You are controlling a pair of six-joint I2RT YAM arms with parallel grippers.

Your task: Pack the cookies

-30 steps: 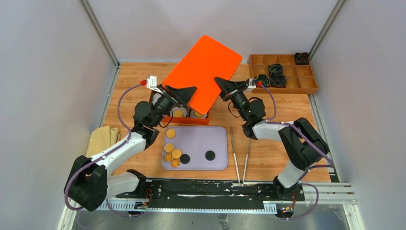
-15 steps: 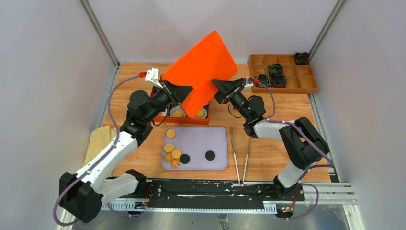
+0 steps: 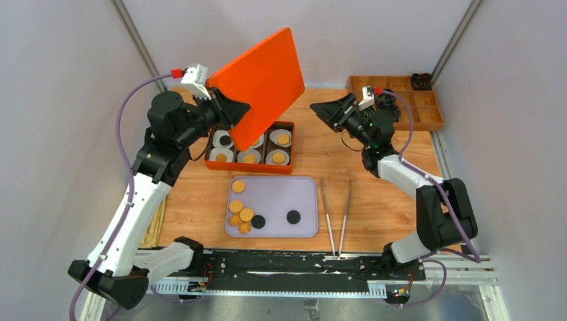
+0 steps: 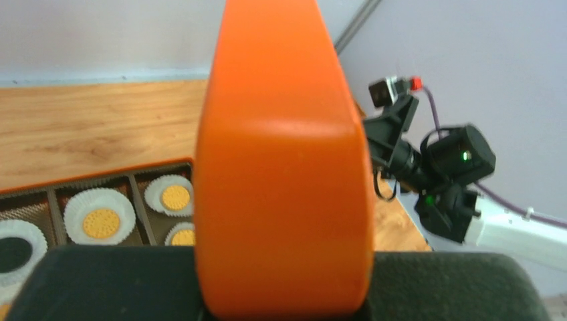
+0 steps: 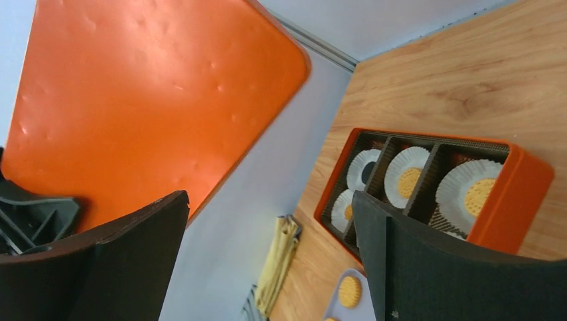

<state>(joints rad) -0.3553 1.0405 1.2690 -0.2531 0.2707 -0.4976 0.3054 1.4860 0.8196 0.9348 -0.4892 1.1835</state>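
My left gripper [image 3: 231,110] is shut on the edge of the orange lid [image 3: 259,79], which it holds raised and tilted above the open orange box [image 3: 249,168]. In the left wrist view the lid [image 4: 284,167] fills the gap between the pads. The box holds white paper cups with golden cookies [image 3: 279,157] in them. More cookies [image 3: 239,186], golden and black, lie on the lavender tray [image 3: 294,194]. My right gripper [image 3: 327,110] hangs open and empty to the right of the lid, apart from it; from its wrist view [image 5: 267,254] the lid [image 5: 147,100] and box [image 5: 515,194] lie ahead.
Metal tweezers [image 3: 337,210] lie right of the tray. A wooden compartment organizer [image 3: 401,100] with dark items stands at the back right. A folded tan cloth [image 5: 281,261] lies at the table's left edge. Grey walls close in on three sides.
My right gripper let go of the lid, opened and drew back to the right. My left arm lifted the lid up and leftward, tipping it steeply and uncovering the box.
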